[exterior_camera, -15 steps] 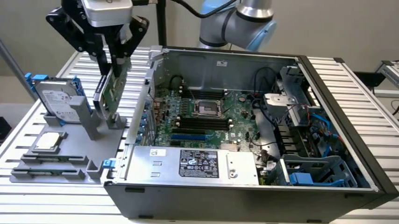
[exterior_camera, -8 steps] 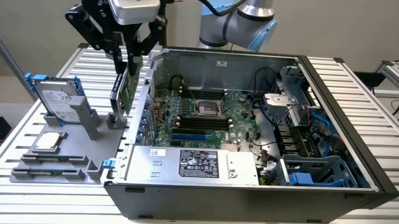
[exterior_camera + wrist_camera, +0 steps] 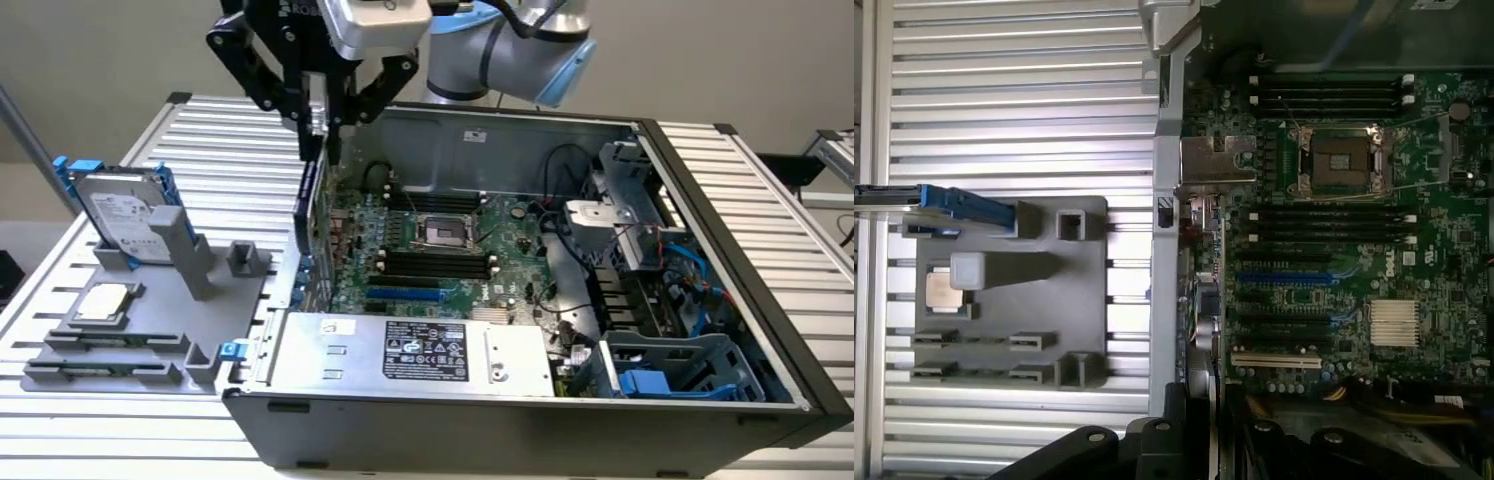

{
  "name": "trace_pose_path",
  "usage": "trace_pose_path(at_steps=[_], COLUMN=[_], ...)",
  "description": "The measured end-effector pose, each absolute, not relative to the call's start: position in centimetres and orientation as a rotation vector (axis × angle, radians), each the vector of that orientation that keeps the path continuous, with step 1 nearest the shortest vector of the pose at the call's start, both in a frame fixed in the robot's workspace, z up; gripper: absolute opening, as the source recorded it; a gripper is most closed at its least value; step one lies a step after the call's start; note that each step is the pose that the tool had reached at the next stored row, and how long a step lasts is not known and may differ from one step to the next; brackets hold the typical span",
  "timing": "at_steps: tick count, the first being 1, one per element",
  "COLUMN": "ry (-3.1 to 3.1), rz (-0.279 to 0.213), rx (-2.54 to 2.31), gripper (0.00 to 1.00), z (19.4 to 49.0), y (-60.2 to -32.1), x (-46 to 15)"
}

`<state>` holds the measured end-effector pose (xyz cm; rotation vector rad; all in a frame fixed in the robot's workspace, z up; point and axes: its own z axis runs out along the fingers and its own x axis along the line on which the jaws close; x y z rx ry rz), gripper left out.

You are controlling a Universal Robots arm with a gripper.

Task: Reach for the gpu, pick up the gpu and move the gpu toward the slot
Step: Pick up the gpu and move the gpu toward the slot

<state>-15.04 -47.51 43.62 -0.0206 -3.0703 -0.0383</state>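
I have the end effector (image 3: 1199,435) clamped on the gpu (image 3: 310,200), which hangs straight below it, long axis vertical. The motherboard (image 3: 427,250) slots lie lower still, just beside the card's bottom edge.

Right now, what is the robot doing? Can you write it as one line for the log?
step: moving gpu toward slot | gripper: shut on gpu | gpu: held upright over the left wall of the open computer case | motherboard: no card seated
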Motion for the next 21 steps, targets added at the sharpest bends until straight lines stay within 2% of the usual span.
trace_pose_path(at_steps=[13, 21], ry=[-3.068, -3.068], rz=[-0.038, -0.038], rx=[-0.020, -0.021], gripper=[0.26, 0.26], z=[42.1, 40.7], y=[-47.3, -46.0], x=[-9.1, -5.6])
